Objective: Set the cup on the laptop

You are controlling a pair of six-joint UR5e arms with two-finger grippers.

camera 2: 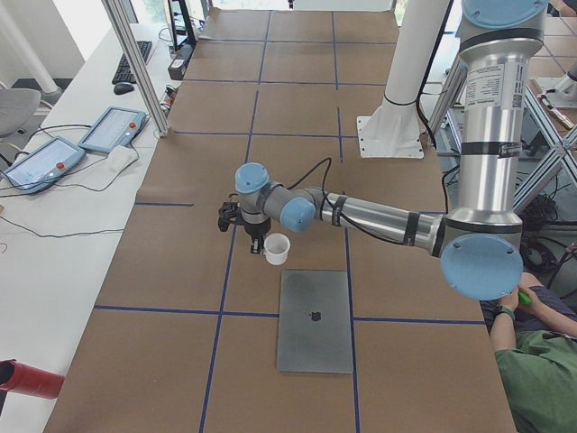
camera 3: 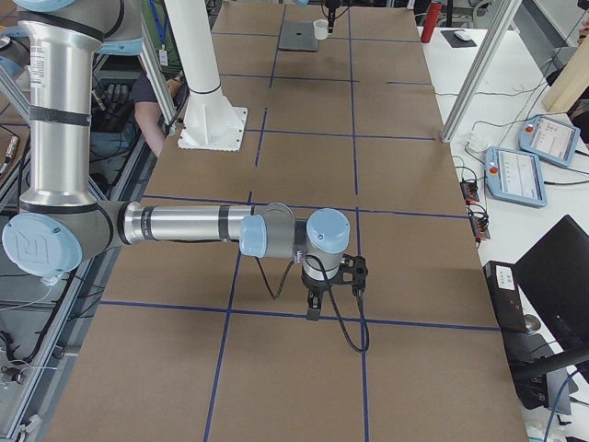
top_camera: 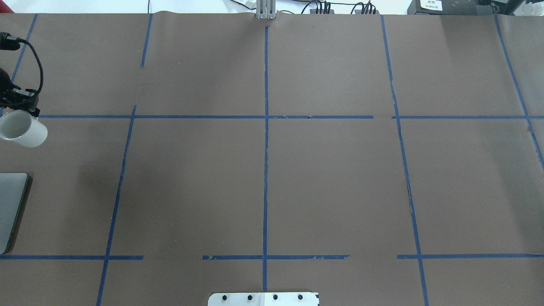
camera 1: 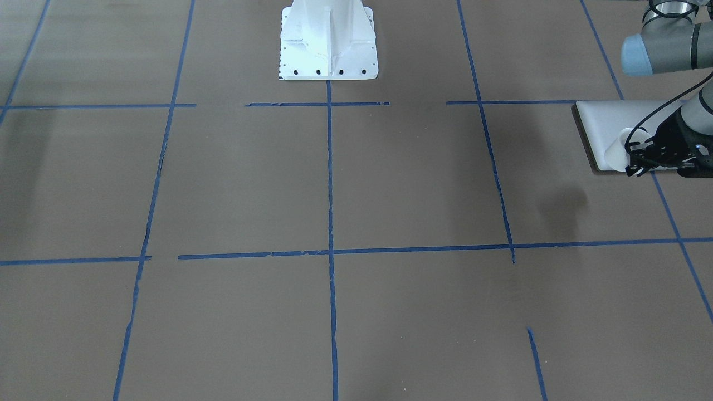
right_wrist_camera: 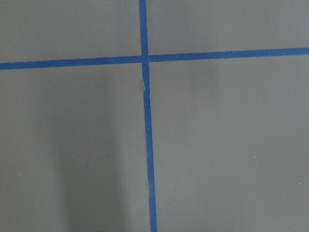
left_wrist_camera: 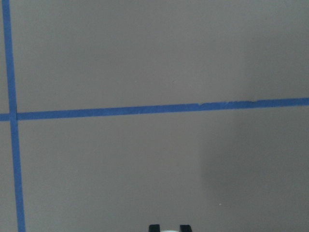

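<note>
The white cup point(top_camera: 23, 128) hangs from my left gripper point(top_camera: 19, 111), which is shut on its rim at the table's far left. The cup is held off the brown paper, just beyond the far short edge of the silver-grey laptop point(top_camera: 10, 208). In the exterior left view the cup point(camera 2: 276, 248) is above the laptop point(camera 2: 315, 320), whose lid shows the dark logo. In the front-facing view the cup point(camera 1: 624, 146) overlaps the laptop's corner point(camera 1: 604, 120) beside the left gripper point(camera 1: 640, 160). My right gripper point(camera 3: 313, 311) hovers over a tape line; I cannot tell whether it is open or shut.
The white robot base point(camera 1: 328, 42) stands at the table's middle rear edge. Blue tape lines point(top_camera: 265, 148) divide the brown paper into squares. An operator point(camera 2: 541, 370) sits by the left arm's base. Teach pendants point(camera 2: 108, 131) lie on the side table.
</note>
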